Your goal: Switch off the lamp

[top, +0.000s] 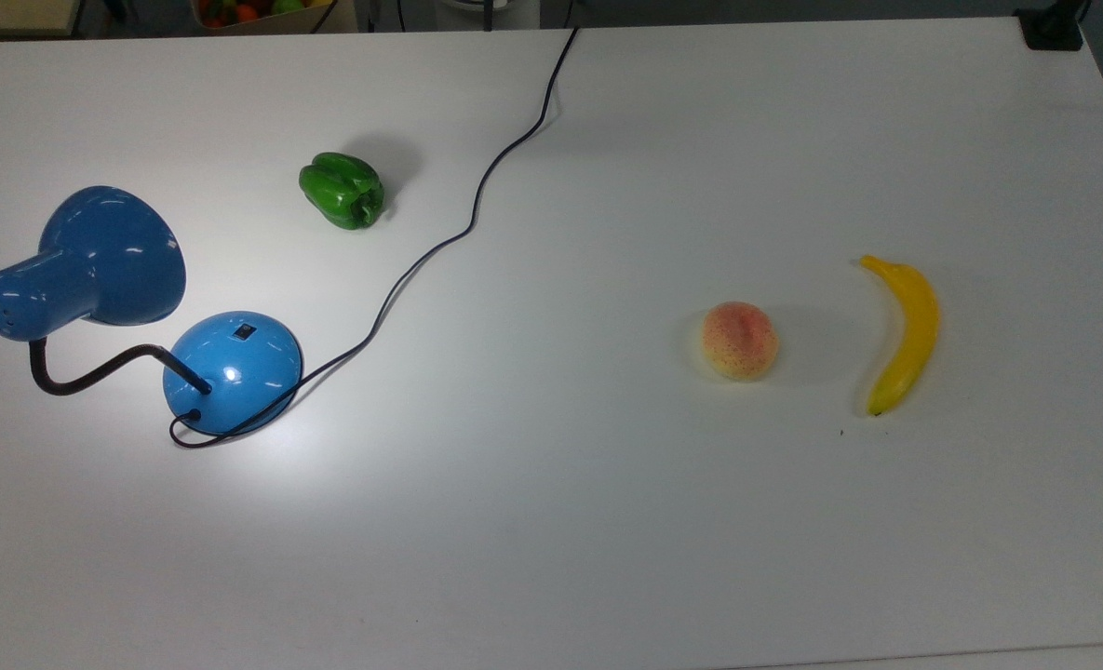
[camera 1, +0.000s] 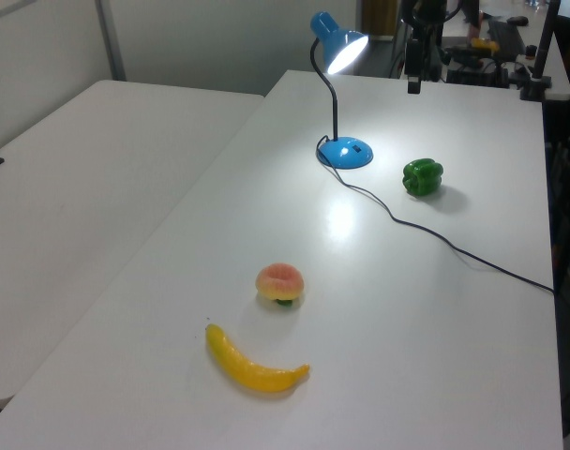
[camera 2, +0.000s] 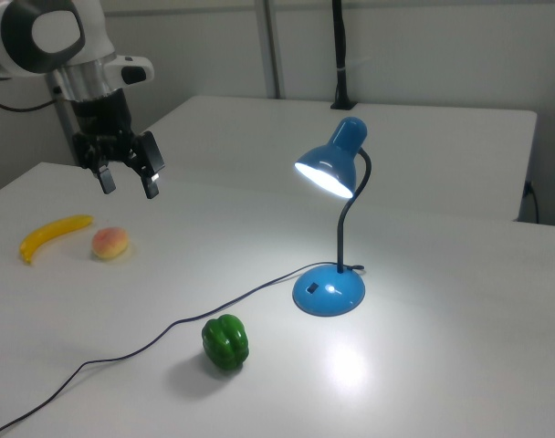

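The glossy blue desk lamp with its bell-shaped shade [camera 2: 330,169] stands lit on the white bench [camera 2: 460,301], throwing a bright pool just beside its round domed blue base [camera 2: 329,291]. Up in the right view's upper left, the black two-finger gripper [camera 2: 127,181] hangs in the air above the bench, fingers [camera 2: 150,183] spread apart and holding nothing. The lamp sits well apart from them, off toward the right view's right, with its small black switch [top: 246,329] on the dome untouched. The black cord [top: 463,228] snakes from the base across the bench. A green bell pepper [camera 2: 225,342] lies near the base; a peach [camera 2: 109,244] and a yellow banana [camera 2: 53,234] rest side by side below the fingers.
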You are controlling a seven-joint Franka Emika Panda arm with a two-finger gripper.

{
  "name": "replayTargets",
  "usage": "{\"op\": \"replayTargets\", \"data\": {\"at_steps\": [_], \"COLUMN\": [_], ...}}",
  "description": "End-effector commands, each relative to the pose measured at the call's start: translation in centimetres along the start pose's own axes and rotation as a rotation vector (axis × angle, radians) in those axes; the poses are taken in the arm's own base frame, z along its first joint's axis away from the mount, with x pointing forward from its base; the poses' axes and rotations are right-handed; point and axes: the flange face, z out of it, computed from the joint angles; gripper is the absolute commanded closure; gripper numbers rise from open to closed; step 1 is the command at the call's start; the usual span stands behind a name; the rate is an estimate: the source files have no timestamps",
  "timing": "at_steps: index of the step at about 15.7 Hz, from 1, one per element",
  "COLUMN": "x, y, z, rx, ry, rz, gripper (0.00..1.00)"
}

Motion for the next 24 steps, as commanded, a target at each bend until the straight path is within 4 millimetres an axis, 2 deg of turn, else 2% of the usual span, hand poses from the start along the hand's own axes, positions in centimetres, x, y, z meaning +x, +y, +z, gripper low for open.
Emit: {"op": "replayTargets", "data": {"at_steps": [1, 2, 4, 5, 6, 14, 19, 24], "x": [-0.2, -0.2, -0.2, -0.2, -0.2, 0.0, 0.8, 2.7], "y": [0.2, 0.2, 0.3, 0.3, 0.3, 0.5, 1.2, 2.4], "z": [-0.1, -0.1, -0.1, -0.1, -0.2, -0.1, 1.0, 5.3], "rx": [0.018, 0.02, 0.02, 0.018, 0.02, 0.02, 0.055, 0.056], "ry": [-0.024, -0.022, -0.022, -0.021, -0.019, -0.012, -0.012, -0.011], "rz": [-0.025, -0.03, -0.04, -0.04, -0.04, -0.036, -0.015, 0.026], "gripper": [0.24, 0.44, 0.8, 0.94, 1.0, 1.0, 1.0, 1.0]}}
